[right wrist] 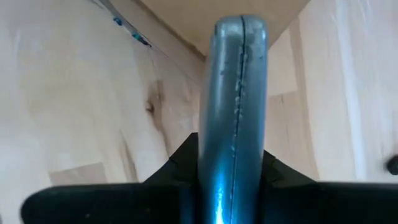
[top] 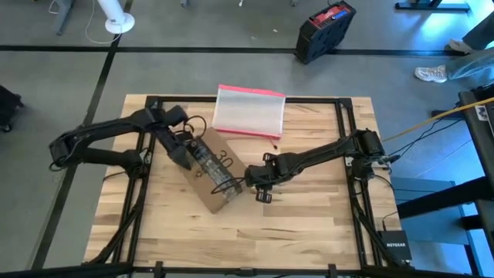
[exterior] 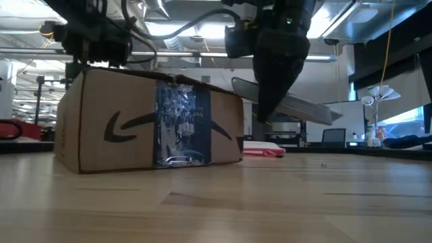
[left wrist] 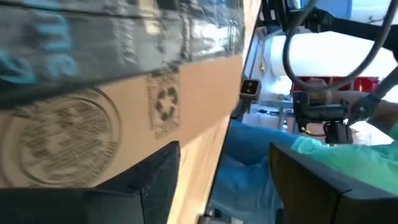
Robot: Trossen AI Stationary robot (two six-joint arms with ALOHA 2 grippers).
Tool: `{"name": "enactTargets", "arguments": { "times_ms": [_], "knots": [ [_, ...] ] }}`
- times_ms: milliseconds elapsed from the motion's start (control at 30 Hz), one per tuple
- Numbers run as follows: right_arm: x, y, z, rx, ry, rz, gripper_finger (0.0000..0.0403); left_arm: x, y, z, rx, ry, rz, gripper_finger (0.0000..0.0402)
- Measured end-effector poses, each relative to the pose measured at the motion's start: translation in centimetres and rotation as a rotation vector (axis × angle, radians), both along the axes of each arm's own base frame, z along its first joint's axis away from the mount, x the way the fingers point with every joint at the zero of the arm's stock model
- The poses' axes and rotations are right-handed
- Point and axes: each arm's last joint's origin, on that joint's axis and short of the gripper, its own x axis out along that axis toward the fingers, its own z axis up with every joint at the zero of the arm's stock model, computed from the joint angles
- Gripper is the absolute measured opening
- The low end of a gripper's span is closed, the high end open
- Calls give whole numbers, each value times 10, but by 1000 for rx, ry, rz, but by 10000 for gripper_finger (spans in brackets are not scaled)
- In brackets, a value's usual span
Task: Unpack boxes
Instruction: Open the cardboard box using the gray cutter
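The brown cardboard box (top: 212, 176) lies slantwise on its bottom in the middle of the table. A black tape strip (exterior: 181, 128) runs over its top and across the smile-arrow logo on its near side. My left gripper (top: 184, 148) stands open at the box's far left end. One finger (left wrist: 155, 180) is over a printed cardboard face (left wrist: 93, 124), and the other (left wrist: 311, 180) is out past the box's edge. My right gripper (top: 251, 179) is closed on a grey tool and points steeply down beside the box's right corner (right wrist: 249, 9). My left gripper has one finger close against the box's printed face near its edge (left wrist: 205, 143); I cannot tell whether it touches. My right gripper's fingertips (right wrist: 239, 28) hold the grey tool at the box's right corner, coming from above. Whether they touch the cardboard I cannot tell.
A clear pouch with a pink-red edge (top: 248, 112) lies at the table's far side. A black and red case (top: 324, 31) stands on the floor beyond it. Black frame rails (top: 351, 147) run along the table's sides. Bare wood (top: 255, 232) lies toward the near edge.
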Motion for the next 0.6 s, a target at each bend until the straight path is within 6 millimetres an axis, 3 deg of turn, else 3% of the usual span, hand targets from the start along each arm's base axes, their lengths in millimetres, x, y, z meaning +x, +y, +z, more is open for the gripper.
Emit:
{"name": "enactTargets", "arguments": {
  "times_ms": [200,367,533,600],
  "knots": [
    [-3,-15,5,-6,28,-48,65,0,-14,10,-6,-21,-21,235],
    [-17,-29,34,-33,-19,-108,65,3,-19,24,151,-146,-73,235],
    [-13,-42,72,71,-283,-127,65,7,-19,43,530,-202,-142,235],
    [-6,-43,85,192,-423,-127,65,5,-18,42,578,-166,-156,235]
  ]
}}
